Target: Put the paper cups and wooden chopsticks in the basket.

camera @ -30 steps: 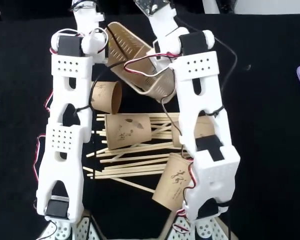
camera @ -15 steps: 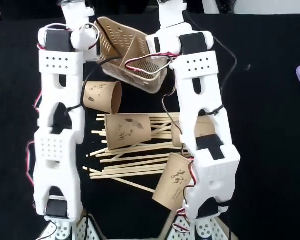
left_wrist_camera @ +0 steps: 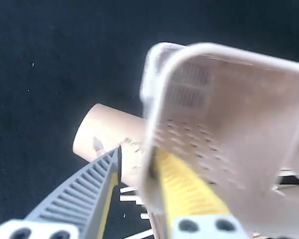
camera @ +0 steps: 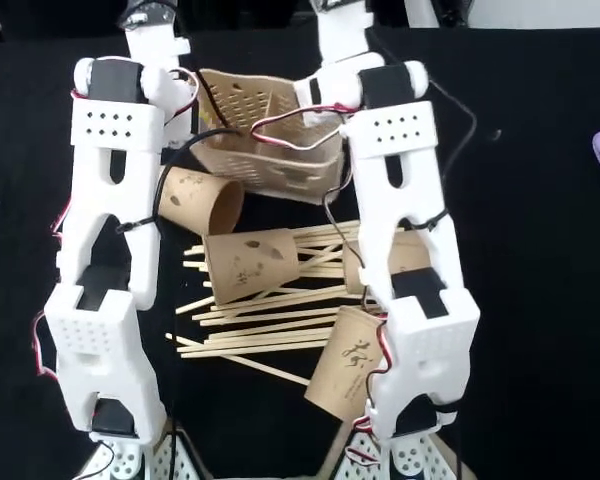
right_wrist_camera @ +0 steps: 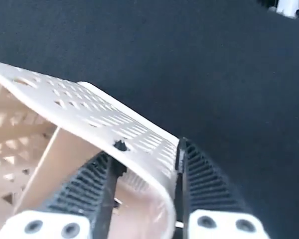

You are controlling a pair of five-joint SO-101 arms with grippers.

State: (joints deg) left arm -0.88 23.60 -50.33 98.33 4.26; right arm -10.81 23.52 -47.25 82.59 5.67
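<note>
Four brown paper cups (camera: pixel 250 262) lie on their sides among a heap of wooden chopsticks (camera: pixel 250 335), too tangled to count, on the black counter (camera: pixel 540 250). Beyond them is one beige perforated basket (camera: pixel 280 165), its walls loosely between the open fingers of the left end effector (left_wrist_camera: pixel 137 159) and the right end effector (right_wrist_camera: pixel 147 154).

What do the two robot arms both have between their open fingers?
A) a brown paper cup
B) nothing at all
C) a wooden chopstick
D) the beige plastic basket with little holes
D: the beige perforated plastic basket has its wall loosely between the open fingers of the left gripper and between those of the right gripper, one at each side.
</note>
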